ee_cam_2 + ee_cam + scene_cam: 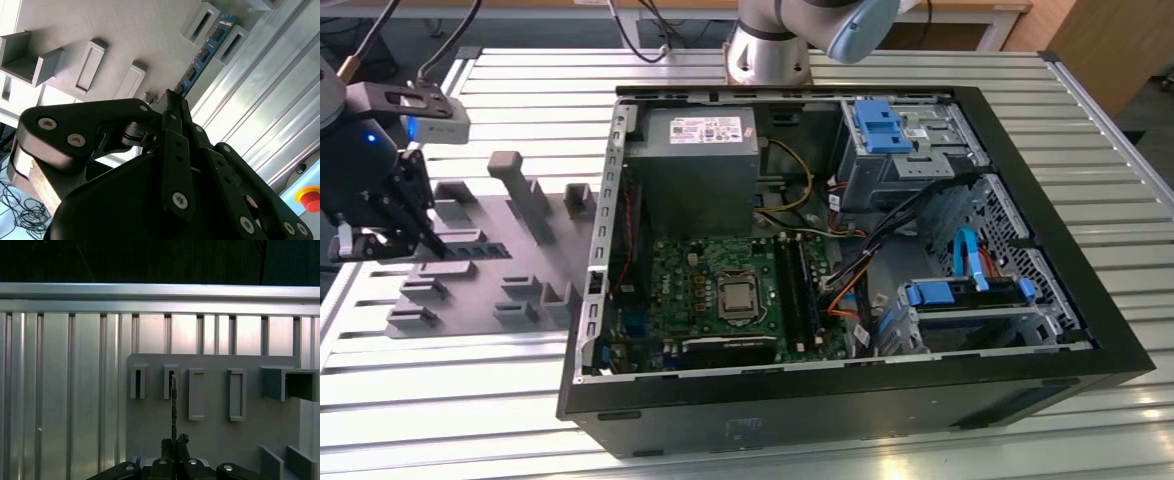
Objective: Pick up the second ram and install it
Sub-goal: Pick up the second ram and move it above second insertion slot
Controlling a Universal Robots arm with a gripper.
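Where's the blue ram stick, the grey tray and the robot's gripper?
second ram (202,55): second wrist view, middle of its blue face, by a chip.
grey tray (220,440): first wrist view, bare flat base.
gripper (171,99): second wrist view, between its fingertips.

End effector (434,245) at exterior view's left, pointing down, fingers (171,117) pinched on second ram (202,55)

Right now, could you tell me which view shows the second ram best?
The second wrist view: the second ram shows its blue face and black chips. The first wrist view gives it edge-on, a thin line; the exterior view shows a small dark strip on the tray.
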